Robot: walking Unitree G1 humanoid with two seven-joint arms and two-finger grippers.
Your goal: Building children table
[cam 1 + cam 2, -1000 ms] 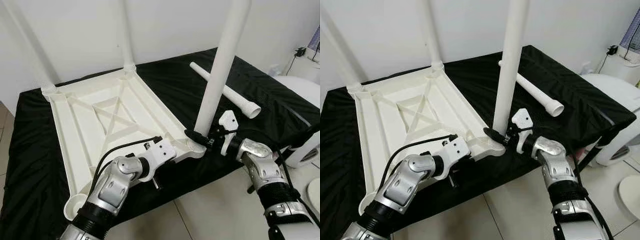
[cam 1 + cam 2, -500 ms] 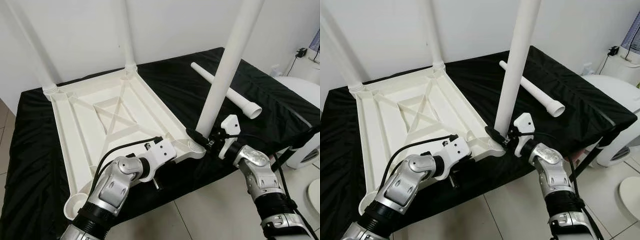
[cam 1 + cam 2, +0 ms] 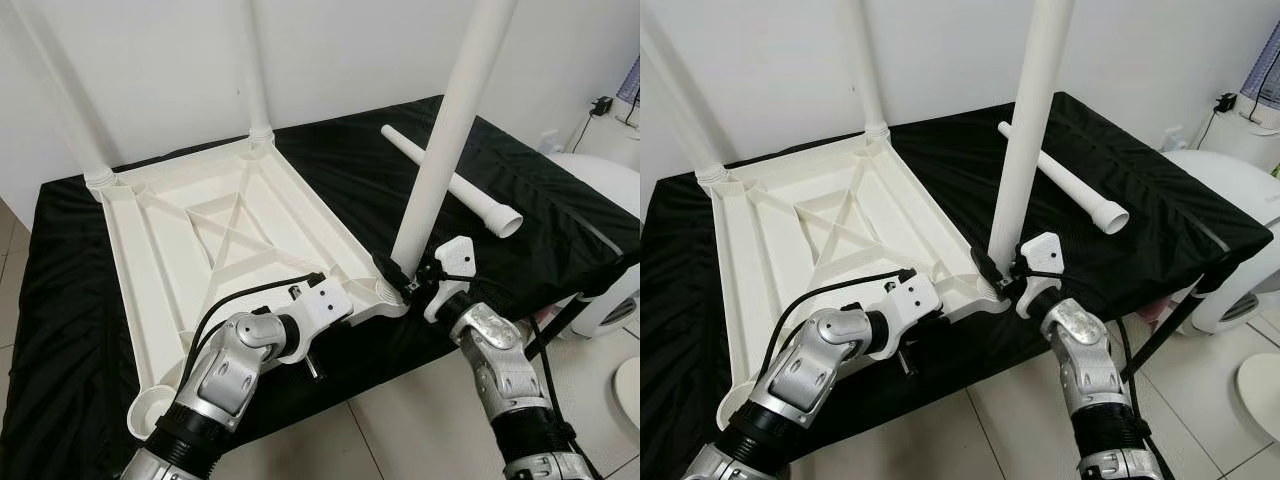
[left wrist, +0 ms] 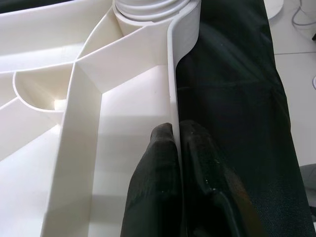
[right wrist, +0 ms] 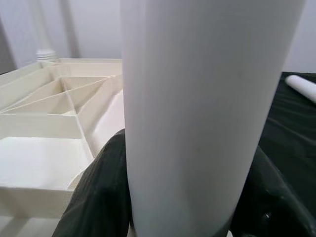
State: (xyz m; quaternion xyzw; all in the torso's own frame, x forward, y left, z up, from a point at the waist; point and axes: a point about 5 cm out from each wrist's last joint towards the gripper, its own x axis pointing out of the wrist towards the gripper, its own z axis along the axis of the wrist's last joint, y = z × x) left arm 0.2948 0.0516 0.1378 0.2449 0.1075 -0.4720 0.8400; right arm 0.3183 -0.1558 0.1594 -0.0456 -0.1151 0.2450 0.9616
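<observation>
Tabletop (image 3: pixel 190 250), white moulded plastic, upside down on black cloth (image 3: pixel 60 300), ribbed underside up, crossed braces in the middle

Head views: two legs already upright in the far corner sockets of the tabletop. Third leg (image 3: pixel 445 150), a smooth white tube, long axis nearly vertical, foot at the near right corner socket (image 3: pixel 385 292) of the tabletop. Right gripper (image 3: pixel 408 278) clamped round the base of that leg, just beside the socket. Left gripper (image 3: pixel 318 345) at the near rim of the tabletop, left of that socket, pinching the edge to steady it. Spare leg (image 3: pixel 455 185) lying flat on the cloth beyond the right side of the tabletop, flared end toward the near edge. Near left corner socket of the tabletop still empty

Left wrist view: black fingers (image 4: pixel 160 163) closed on the thin upright rim wall (image 4: pixel 174 74), one each side; ringed socket collar further along the rim

Right wrist view: leg close up, matte and round, black fingers (image 5: pixel 98 197) wrapped on both sides, tabletop ribs behind

Judgement: leg straight above its socket, right arm nearer, so next a push or twist down along the leg's axis to seat it
</observation>
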